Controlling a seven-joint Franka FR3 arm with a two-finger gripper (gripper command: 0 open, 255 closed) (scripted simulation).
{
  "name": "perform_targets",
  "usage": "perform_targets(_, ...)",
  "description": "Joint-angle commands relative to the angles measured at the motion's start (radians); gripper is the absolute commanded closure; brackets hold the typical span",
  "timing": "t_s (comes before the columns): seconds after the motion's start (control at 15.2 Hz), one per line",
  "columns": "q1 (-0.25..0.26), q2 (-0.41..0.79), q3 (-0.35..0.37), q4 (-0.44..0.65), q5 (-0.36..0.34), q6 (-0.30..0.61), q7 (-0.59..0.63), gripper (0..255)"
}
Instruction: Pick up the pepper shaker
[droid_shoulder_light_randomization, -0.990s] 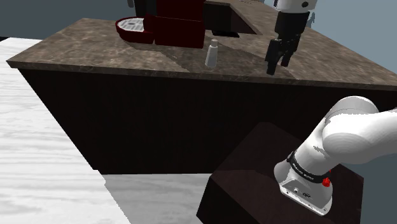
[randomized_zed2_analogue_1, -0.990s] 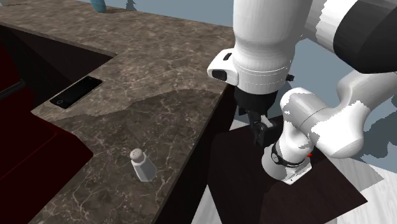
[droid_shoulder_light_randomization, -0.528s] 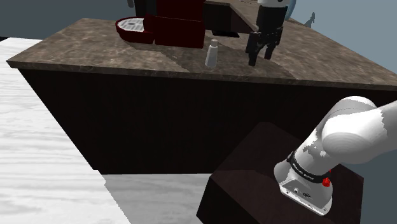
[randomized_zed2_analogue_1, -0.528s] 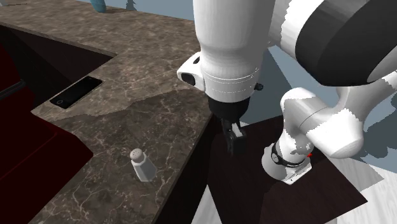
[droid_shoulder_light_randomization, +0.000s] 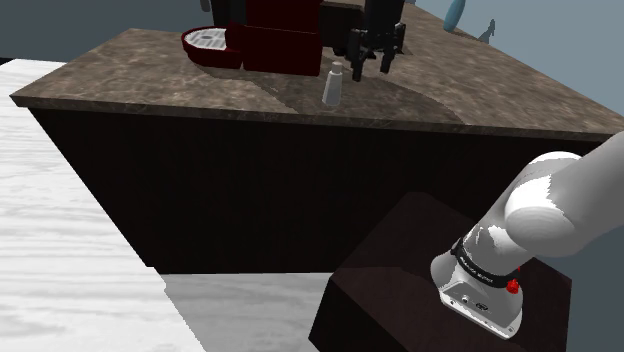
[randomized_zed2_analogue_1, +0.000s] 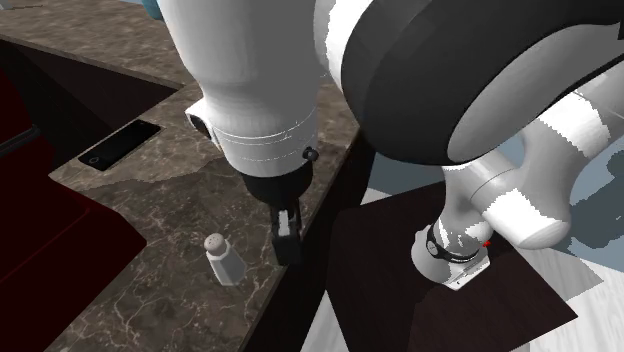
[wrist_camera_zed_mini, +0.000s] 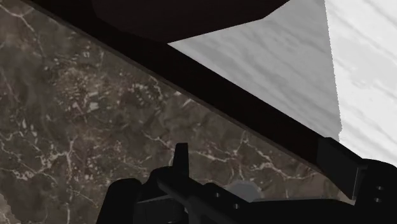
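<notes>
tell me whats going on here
A white robot arm is set to pick up a small grey shaker that stands upright on a dark veined counter. Its black gripper hangs open close beside the shaker, not touching it. Nothing is held yet.
</notes>
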Motion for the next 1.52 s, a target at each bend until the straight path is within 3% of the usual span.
perform_targets(0.0, -0.004, 0.068, 0.006, 0.067, -0.006, 0.019, 0.021, 0)
perform_targets(0.4, -0.014, 0.254, 0.012, 0.277, -0.032, 0.042, 0.069, 0)
perform_targets(0.99, -0.014, 0.252, 0.011, 0.172, -0.033, 0.144, 0.076, 0)
perform_targets(1.06, -0.014, 0.253, 0.011, 0.173, -0.033, 0.144, 0.077, 255)
perform_targets(1.45, -0.014, 0.252, 0.011, 0.172, -0.033, 0.144, 0.076, 255)
